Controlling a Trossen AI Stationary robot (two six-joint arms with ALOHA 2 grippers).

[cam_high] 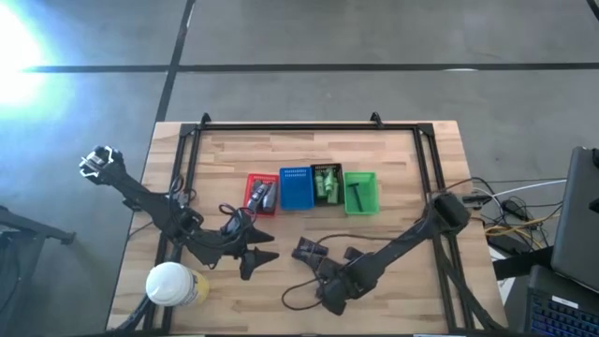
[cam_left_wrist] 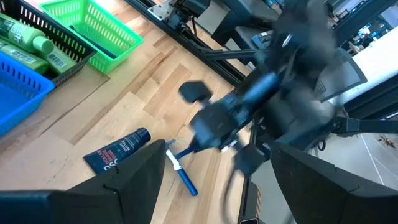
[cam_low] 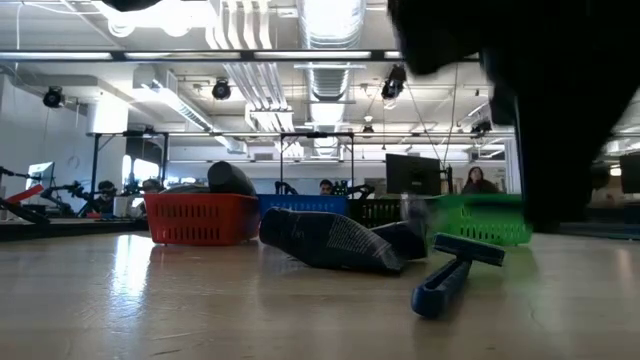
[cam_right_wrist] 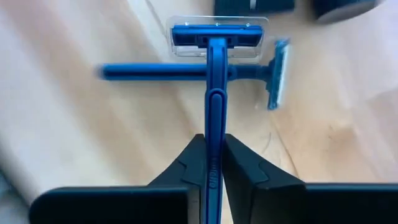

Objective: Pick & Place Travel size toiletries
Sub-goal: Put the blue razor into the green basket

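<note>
The right gripper [cam_right_wrist: 210, 163] is clamped on a blue razor [cam_right_wrist: 214, 93], its head pointing away; another razor [cam_right_wrist: 186, 72] apparently lies crosswise beneath. The left gripper [cam_left_wrist: 208, 186] waits open.

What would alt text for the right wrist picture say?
The right gripper pinches a blue razor by its handle, clear-capped head pointing away. A second blue razor lies crosswise on the wooden table beneath.
</note>
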